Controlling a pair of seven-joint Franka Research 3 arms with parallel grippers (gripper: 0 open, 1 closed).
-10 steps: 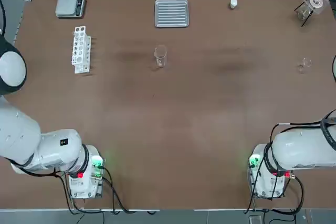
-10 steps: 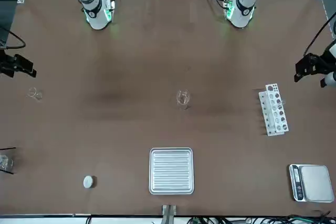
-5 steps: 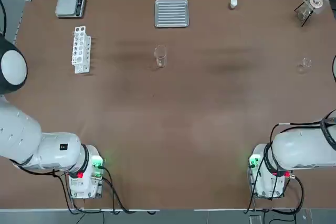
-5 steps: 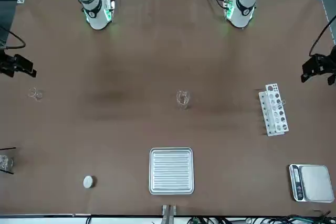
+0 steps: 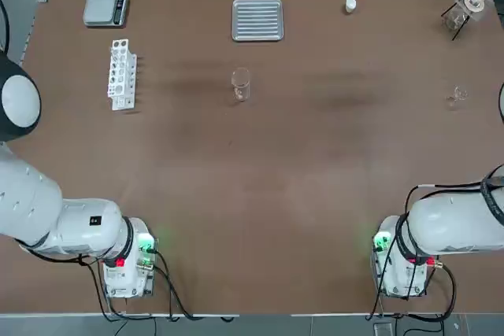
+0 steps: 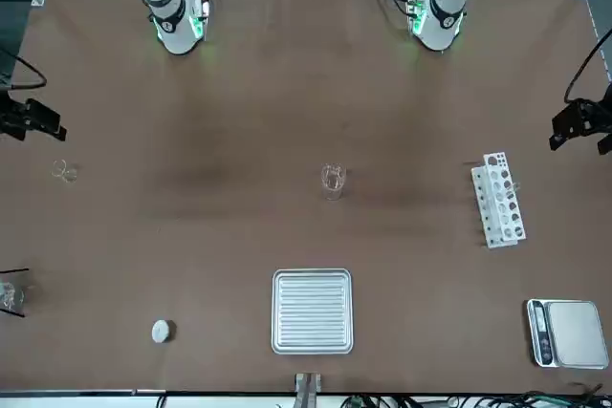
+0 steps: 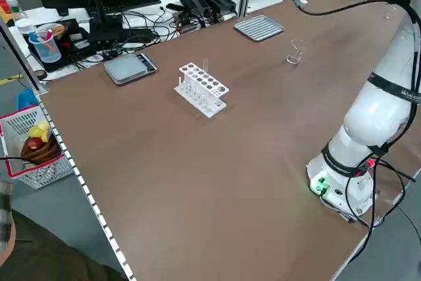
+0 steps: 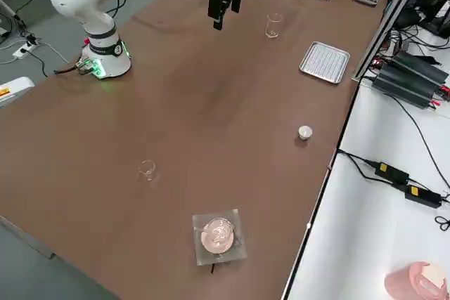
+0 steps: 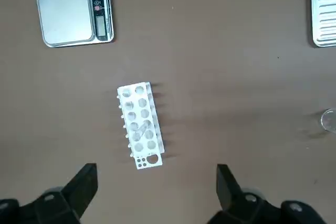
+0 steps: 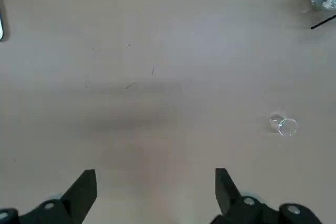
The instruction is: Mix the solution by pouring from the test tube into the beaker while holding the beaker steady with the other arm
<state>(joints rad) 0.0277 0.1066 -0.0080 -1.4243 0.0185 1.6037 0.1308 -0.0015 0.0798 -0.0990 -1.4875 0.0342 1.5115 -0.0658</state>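
Open and empty, left jaws [image 9: 157, 192] short of the white rack [image 9: 140, 125], right jaws [image 10: 156, 195] off in front view [image 6: 31, 119], tube in rack only clear up close.

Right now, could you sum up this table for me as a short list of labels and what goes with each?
Beaker: small clear glass, standing near the middle, untouched
Test tube: clear tube in the white rack
Left gripper: open, empty, over the table short of the rack
Right gripper: open, empty, at the right side
Also out: scale, metal tray
Pouring: not begun
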